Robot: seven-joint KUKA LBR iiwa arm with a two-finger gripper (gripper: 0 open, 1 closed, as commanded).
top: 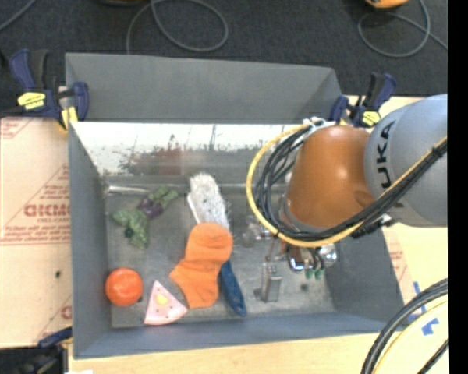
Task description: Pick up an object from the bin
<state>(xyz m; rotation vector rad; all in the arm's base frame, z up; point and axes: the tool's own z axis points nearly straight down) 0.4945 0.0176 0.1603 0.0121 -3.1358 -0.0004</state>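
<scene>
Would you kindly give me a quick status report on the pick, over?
Pincer low over bare floor, right half of bin. Nearest thing: blue oblong piece, alongside, not touching. Orange cloth just beyond it. Nothing between pincer and blue piece.

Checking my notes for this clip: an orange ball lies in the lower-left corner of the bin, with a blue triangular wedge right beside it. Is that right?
Not quite. In the camera view, the triangular wedge beside the orange ball is pink, not blue. The rest holds: the ball lies in the lower-left corner of the bin, with the wedge right beside it.
</scene>
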